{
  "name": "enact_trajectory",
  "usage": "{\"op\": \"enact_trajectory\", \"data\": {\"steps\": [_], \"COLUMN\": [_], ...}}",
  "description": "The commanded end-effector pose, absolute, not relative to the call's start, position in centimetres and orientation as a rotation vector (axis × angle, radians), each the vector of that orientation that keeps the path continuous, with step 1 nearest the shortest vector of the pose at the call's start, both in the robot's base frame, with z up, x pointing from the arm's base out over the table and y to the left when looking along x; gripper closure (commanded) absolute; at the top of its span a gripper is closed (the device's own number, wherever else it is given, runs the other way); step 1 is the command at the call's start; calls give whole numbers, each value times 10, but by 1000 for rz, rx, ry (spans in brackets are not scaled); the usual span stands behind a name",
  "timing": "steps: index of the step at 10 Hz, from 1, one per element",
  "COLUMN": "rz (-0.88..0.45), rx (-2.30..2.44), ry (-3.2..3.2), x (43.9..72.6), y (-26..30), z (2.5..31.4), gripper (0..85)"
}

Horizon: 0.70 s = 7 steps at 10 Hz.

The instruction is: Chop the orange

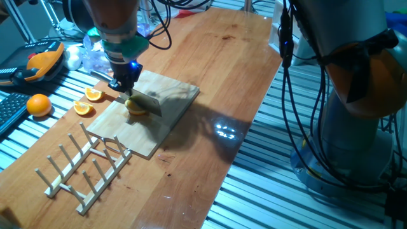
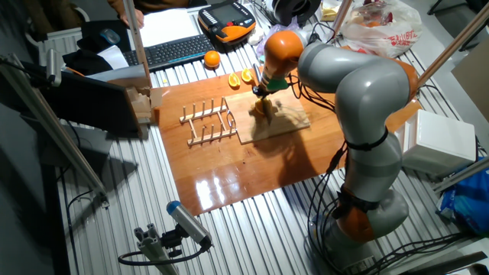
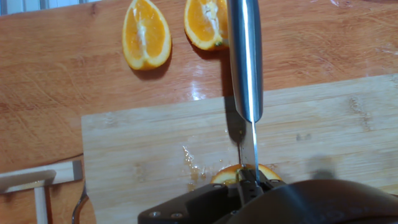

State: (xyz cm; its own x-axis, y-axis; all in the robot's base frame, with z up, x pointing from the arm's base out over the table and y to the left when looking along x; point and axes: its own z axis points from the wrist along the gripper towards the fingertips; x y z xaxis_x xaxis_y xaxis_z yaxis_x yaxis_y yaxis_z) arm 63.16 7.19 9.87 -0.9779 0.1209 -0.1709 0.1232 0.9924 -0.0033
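The orange (image 1: 135,107) is a half that lies on the wooden cutting board (image 1: 166,114). My gripper (image 1: 122,89) stands over the board's left part, shut on a steel knife (image 1: 145,102). The blade lies across the orange's top. In the hand view the knife (image 3: 244,62) runs down the middle and its thin spine meets the orange (image 3: 231,173) at the bottom edge, where dark housing hides most of the fruit. In the other fixed view the gripper (image 2: 262,92) partly covers the orange (image 2: 260,108). The fingertips themselves show in the hand view.
Two thin orange wedges (image 1: 94,94) (image 1: 82,108) lie on the table left of the board. A whole orange (image 1: 39,104) sits further left. A wooden dish rack (image 1: 86,165) stands in front of the board. A pendant (image 1: 44,60) and keyboard lie at the far left.
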Motion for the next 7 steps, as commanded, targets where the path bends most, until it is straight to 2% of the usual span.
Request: {"op": "enact_trajectory", "data": {"steps": [1,7], "rz": [-19,-14], "rx": [182,170], "ry": [2958,2940], "x": [632,629], "y": [72,72], "z": [99,95], "gripper": [850,850]}}
